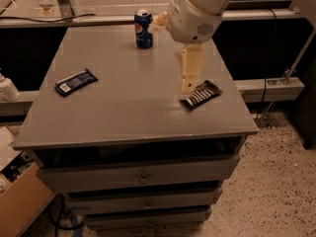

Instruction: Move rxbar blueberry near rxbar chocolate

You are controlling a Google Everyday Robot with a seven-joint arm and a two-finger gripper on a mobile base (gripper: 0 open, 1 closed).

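The rxbar blueberry [75,82], a slim dark-blue wrapper with a white patch at its left end, lies flat near the left edge of the grey table [128,112]. The rxbar chocolate [201,95], a black wrapper with white lettering, lies near the right edge. My gripper [187,85] hangs from the large white arm [197,11] above the table, just left of the rxbar chocolate and far to the right of the rxbar blueberry. It holds nothing that I can see.
A blue soda can [143,29] stands upright at the back middle of the table. The table has drawers [143,174] below. A cardboard box [19,201] sits on the floor at the left. A white bottle [7,89] stands off the left edge.
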